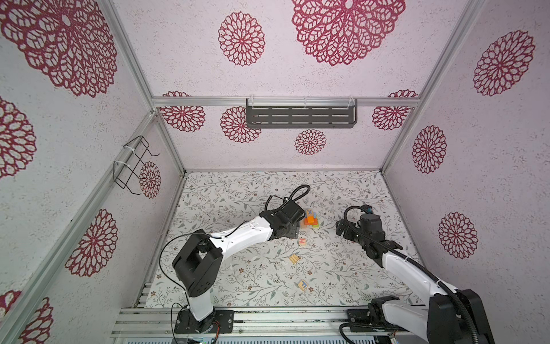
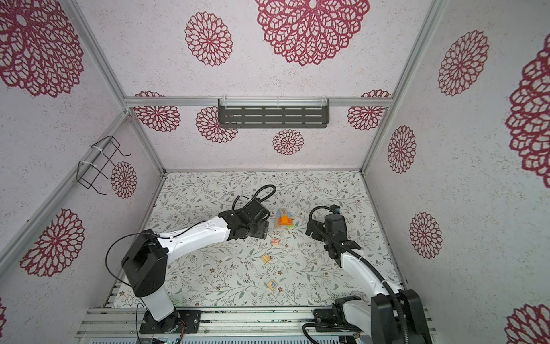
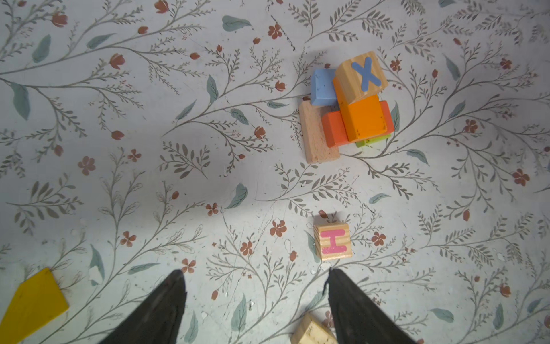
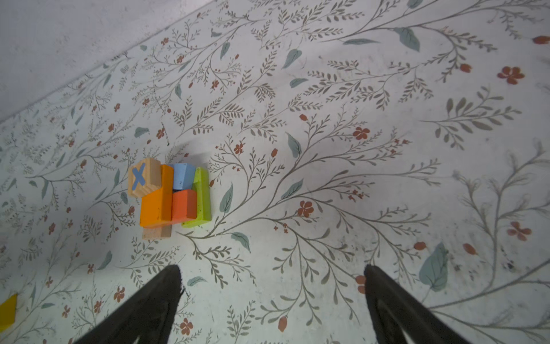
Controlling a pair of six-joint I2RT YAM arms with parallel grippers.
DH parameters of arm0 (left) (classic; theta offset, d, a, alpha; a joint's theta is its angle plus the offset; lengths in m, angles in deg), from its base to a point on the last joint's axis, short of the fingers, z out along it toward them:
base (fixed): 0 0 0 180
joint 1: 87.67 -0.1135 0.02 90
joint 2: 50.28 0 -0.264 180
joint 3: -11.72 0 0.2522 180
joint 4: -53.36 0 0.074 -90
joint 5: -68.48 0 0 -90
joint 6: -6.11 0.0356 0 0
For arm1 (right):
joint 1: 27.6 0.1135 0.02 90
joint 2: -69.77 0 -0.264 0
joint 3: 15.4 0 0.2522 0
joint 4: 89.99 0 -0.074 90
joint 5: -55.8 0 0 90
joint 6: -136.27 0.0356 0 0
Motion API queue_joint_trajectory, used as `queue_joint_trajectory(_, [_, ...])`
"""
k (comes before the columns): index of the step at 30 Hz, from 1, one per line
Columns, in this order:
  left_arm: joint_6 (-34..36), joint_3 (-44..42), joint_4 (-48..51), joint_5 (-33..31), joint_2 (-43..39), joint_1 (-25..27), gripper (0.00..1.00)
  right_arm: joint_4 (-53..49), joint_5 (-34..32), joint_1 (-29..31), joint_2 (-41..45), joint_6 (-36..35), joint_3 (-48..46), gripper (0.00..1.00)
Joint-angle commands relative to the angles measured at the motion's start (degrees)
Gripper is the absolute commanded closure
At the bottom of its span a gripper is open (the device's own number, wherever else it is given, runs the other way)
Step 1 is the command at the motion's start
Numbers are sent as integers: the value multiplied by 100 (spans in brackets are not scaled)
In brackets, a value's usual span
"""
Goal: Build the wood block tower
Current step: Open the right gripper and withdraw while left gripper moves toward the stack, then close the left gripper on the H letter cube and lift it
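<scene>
Black fingers of the left gripper [image 3: 254, 271] fill the near edge of the left wrist view, spread apart with nothing between them. Seen in its own wrist view, the right gripper [image 4: 271, 266] also stands wide and empty, off to one side of the tower [image 4: 172, 196].

The tower stands mid-bench between the two arms. A tan bar [image 3: 315, 137] and a lime bar [image 4: 202, 196] lie on the bench [image 3: 119, 178]. A blue block [image 3: 323, 88] and a red block [image 3: 333, 128] bridge them, and an orange block [image 3: 366, 119] lies on top. The X cube [image 3: 364, 76] sits askew on one end of the orange block.

Loose blocks:
- The pink-letter cube [image 3: 332, 241] lies just beyond one left fingertip, apart from the tower.
- The yellow block [image 3: 32, 303] is at that view's edge.
- A grooved block [image 1: 294, 259] and a letter cube [image 1: 303, 285] show in a top view, nearer the arm bases.

The step in hand is probably fetching the pink-letter cube with the left gripper.
1. Centre the fingers over the cube, because it now lies off to one side of them.
2. Square the fingers to two flat faces, come straight down, and close firmly.
3. Lift clear before crossing to the tower.
4. Seat the cube flat on the bare orange face beside the X cube.
5. Let go only once it rests, then withdraw straight up.

A sideways brush could shift the skewed X cube, so the right gripper is best kept away.
</scene>
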Motion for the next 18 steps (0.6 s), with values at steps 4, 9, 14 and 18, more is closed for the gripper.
queue_joint_trajectory(4, [-545, 475, 276, -58, 526, 192, 21, 923, -235, -59, 416, 482, -387, 1])
queue_joint_trajectory(9, [-742, 656, 127, 125, 781, 280, 21, 866, -149, -84, 345, 464, -348, 1])
queue_joint_trajectory(14, [-851, 791, 52, 310, 1209, 356, 21, 812, -98, -93, 279, 446, -321, 1])
queue_joint_trajectory(18, [-914, 804, -93, 470, 1340, 394, 22, 779, -160, -111, 324, 419, -345, 1])
